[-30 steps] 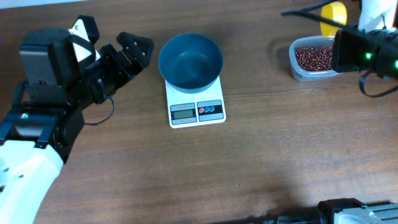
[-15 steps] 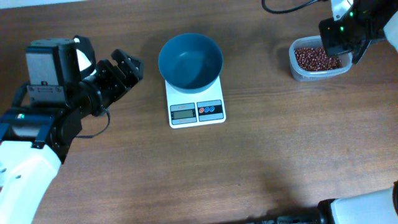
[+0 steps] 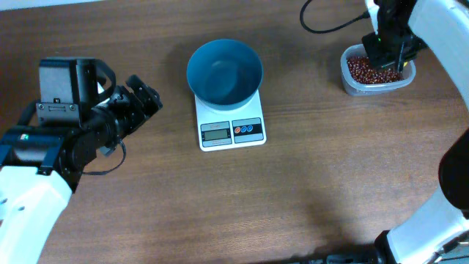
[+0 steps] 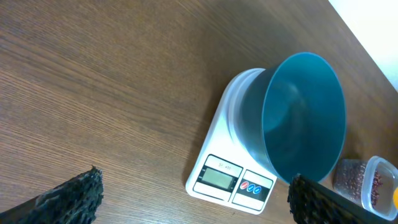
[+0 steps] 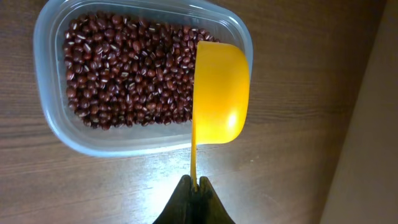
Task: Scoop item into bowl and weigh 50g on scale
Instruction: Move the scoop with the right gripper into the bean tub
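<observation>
The teal-blue bowl (image 3: 224, 71) stands on the white scale (image 3: 231, 130) at mid-table and looks empty; both also show in the left wrist view, bowl (image 4: 305, 118) and scale (image 4: 227, 180). The red-brown beans (image 5: 124, 68) fill a clear tub (image 3: 377, 70) at the far right. My right gripper (image 5: 195, 183) is shut on the thin handle of a yellow scoop (image 5: 221, 93), whose head hangs over the tub's right end. In the overhead view the right gripper (image 3: 384, 53) covers the scoop. My left gripper (image 3: 143, 99) is open and empty, left of the bowl and apart from it.
The clear tub's bottom rests on the brown wooden table. A pale edge (image 5: 373, 143) runs along the table's side just beyond the tub. A black cable (image 3: 322, 26) trails from the right arm above the tub.
My right arm has swung left and now hangs over the bean tub with the scoop. My left gripper has drawn back to the left, away from the bowl.
</observation>
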Motion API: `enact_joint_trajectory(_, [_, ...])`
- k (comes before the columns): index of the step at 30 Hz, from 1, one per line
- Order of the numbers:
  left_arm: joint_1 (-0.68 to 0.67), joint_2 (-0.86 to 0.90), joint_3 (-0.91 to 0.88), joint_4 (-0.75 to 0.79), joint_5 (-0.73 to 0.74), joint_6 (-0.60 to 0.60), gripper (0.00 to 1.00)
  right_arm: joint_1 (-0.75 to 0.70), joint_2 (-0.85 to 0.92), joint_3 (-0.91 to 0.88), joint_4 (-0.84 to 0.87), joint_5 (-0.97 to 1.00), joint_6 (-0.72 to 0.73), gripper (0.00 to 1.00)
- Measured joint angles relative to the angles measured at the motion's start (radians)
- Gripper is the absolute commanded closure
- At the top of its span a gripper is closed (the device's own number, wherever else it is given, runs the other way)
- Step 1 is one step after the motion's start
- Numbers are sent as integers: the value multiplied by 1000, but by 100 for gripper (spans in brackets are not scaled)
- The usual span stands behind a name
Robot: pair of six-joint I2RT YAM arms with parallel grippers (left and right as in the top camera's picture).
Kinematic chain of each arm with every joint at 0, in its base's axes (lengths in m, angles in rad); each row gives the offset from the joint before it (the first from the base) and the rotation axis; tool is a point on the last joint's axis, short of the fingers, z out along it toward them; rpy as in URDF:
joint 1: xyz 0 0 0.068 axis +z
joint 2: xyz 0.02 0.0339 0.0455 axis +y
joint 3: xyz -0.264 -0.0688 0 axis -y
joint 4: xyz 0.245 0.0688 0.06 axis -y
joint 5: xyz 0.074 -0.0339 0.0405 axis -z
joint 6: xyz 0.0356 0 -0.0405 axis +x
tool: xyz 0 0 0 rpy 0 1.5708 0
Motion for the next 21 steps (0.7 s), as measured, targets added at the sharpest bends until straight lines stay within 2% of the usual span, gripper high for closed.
enact_joint_trajectory(6, [0, 0, 0, 0, -23, 0, 1, -31, 36, 0, 42, 1, 1, 96])
enact_joint_trajectory(10, [0, 0, 0, 0, -66, 0, 1, -111, 37, 0, 42, -115, 1, 96])
enact_joint_trajectory(17, [0, 0, 0, 0, -74, 0, 1, -113, 37, -2, 69, -173, 0, 96])
enact_joint_trajectory(21, [0, 0, 0, 0, -74, 0, 1, -113, 45, -71, 141, -176, 1, 96])
